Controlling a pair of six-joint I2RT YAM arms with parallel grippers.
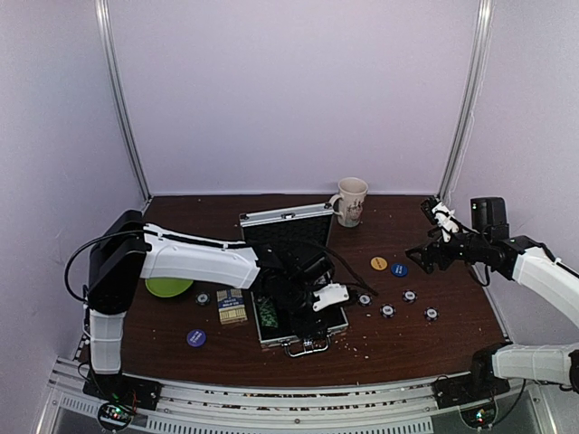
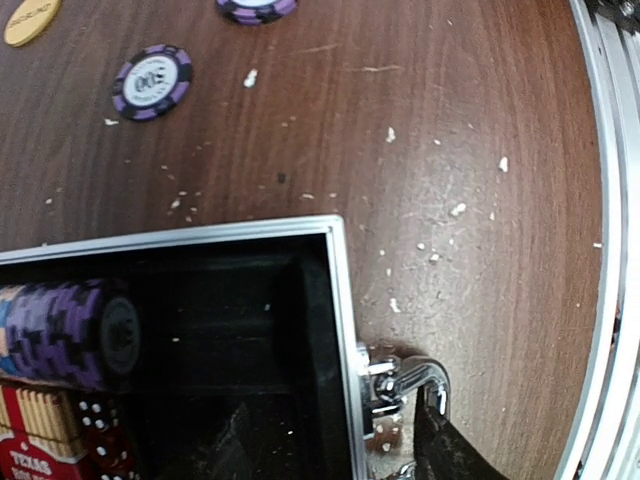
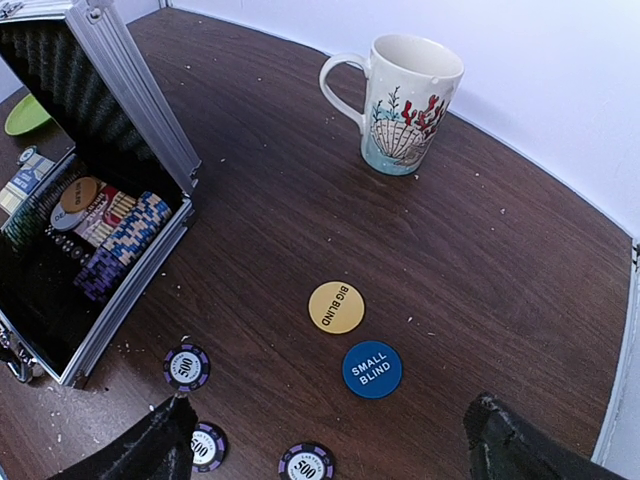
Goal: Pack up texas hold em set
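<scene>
The silver briefcase [image 1: 336, 323] lies open mid-table with its lid [image 1: 286, 217] upright. It holds stacked purple and blue chips [image 3: 120, 245], a card box and a round button. My left gripper [image 1: 314, 312] is open, one finger [image 2: 452, 452] outside the front wall by the chrome handle [image 2: 412, 378], the other dim inside the case. My right gripper [image 1: 423, 258] is open and empty, above a yellow BIG BLIND button [image 3: 336, 306], a blue SMALL BLIND button [image 3: 372, 369] and several purple 500 chips [image 3: 187, 367]. A card deck box [image 1: 232, 306] lies left of the case.
A beige shell-patterned mug [image 1: 350, 201] stands behind the case on the right. A green plate [image 1: 169, 287] lies at the left under my left arm. A blue button [image 1: 196, 337] and a chip [image 1: 202, 298] lie near the deck box. White crumbs dot the table.
</scene>
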